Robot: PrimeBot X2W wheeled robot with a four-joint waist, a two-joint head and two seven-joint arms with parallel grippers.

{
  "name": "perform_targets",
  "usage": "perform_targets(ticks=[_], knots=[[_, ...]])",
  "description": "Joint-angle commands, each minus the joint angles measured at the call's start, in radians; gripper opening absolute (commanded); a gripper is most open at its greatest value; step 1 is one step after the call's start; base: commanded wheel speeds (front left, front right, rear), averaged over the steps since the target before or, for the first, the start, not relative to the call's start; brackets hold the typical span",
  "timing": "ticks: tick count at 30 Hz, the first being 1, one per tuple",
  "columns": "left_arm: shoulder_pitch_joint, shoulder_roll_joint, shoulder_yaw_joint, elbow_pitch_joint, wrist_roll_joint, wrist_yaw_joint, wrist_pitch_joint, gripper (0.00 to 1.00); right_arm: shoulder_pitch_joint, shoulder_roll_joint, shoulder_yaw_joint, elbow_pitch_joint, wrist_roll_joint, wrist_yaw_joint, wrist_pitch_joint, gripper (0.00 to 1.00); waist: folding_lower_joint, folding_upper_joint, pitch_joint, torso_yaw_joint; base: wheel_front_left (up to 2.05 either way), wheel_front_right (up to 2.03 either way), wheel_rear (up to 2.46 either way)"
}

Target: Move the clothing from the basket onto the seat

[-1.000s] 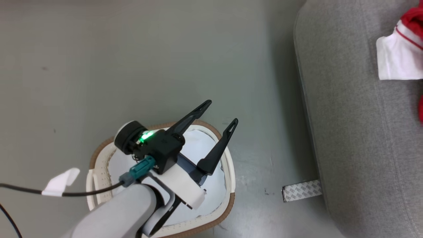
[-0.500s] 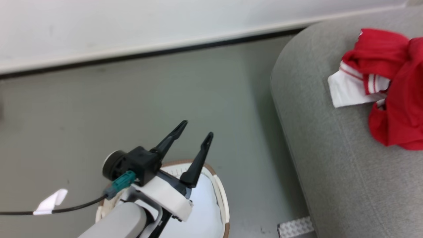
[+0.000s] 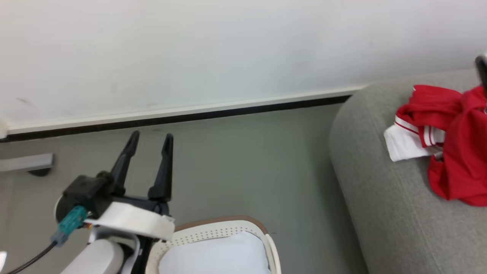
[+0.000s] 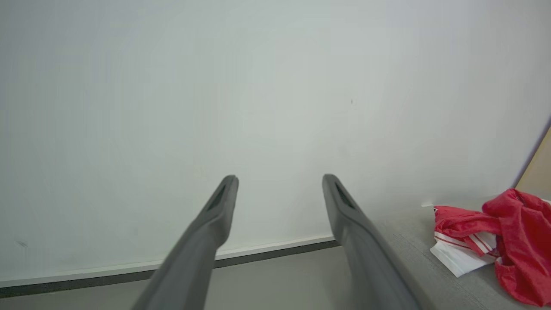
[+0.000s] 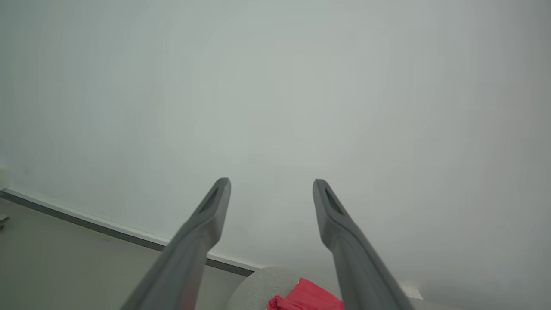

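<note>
Our left gripper hangs spread and empty, raised beside the basket. Our right gripper is likewise spread, holding nothing. The clothing lies heaped on the seat, and a pale cloth shows in the basket. We judge it wise to check under that cloth for hidden red, keeping our fingers off the rim.

White wall stands ahead of the left jaws, and likewise ahead of the right jaws; a white skirting strip with a dark lower line runs along its foot, just beyond the left jaws' tips; grey-green floor lies beneath them; a grey bar lies to their left, near the wall; a pale cloth sits behind them and to their right; a tan board shows at their far right.
</note>
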Motion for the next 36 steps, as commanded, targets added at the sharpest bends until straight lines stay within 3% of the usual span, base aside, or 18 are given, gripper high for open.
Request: perform_targets(ticks=[1,9,17,24,29,36], knots=[[0.022,0.007,0.013,-0.005,0.015,0.000,-0.005,1.00,0.039,0.011,-0.005,-0.015,-0.019,-0.002,-0.012,1.00,0.0003,0.0000,-0.022,0.032,0.00,0.00,0.00],[0.157,-0.014,0.113,0.022,0.019,0.013,-0.006,1.00,0.249,0.209,-0.041,-0.102,-0.117,-0.003,-0.133,1.00,0.0003,0.0000,-0.050,0.088,0.00,0.00,0.00],[0.272,-0.083,0.210,0.059,0.043,-0.014,-0.006,1.00,0.445,0.426,-0.082,-0.048,-0.222,-0.002,-0.332,1.00,0.0003,0.0000,-0.080,0.123,0.00,0.00,0.00],[0.341,-0.162,0.322,0.064,0.094,-0.073,-0.006,1.00,0.517,0.464,-0.016,0.081,-0.275,-0.003,-0.428,1.00,0.0003,0.0000,-0.100,0.127,0.00,0.00,0.00],[0.396,-0.218,0.375,0.092,0.129,-0.154,-0.006,1.00,0.544,0.512,-0.037,0.129,-0.298,-0.002,-0.459,1.00,0.0003,0.0000,-0.110,0.120,0.00,0.00,0.00],[0.437,-0.272,0.429,0.144,0.199,-0.194,-0.006,1.00,0.561,0.545,-0.027,0.144,-0.324,-0.002,-0.468,1.00,0.0003,0.0000,-0.118,0.111,0.00,0.00,0.00]])
